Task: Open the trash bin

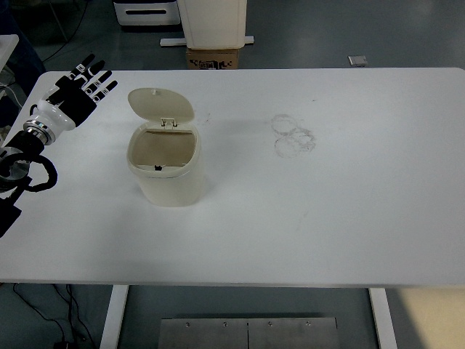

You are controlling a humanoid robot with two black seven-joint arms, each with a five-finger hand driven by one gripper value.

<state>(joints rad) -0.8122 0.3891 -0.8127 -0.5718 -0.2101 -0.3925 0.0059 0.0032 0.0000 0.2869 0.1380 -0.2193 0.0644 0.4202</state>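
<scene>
A small cream trash bin (pixel 166 169) stands left of the table's middle. Its lid (pixel 160 104) is tipped up and back, and the inside shows empty. My left hand (pixel 81 89) is over the table's far left corner, well left of the bin and apart from it. Its fingers are spread and hold nothing. The right arm is out of view.
Faint ring marks (pixel 293 135) lie on the white table (pixel 327 218) right of the middle. Beyond the far edge stand a cardboard box (pixel 212 57) and a white cabinet (pixel 213 22).
</scene>
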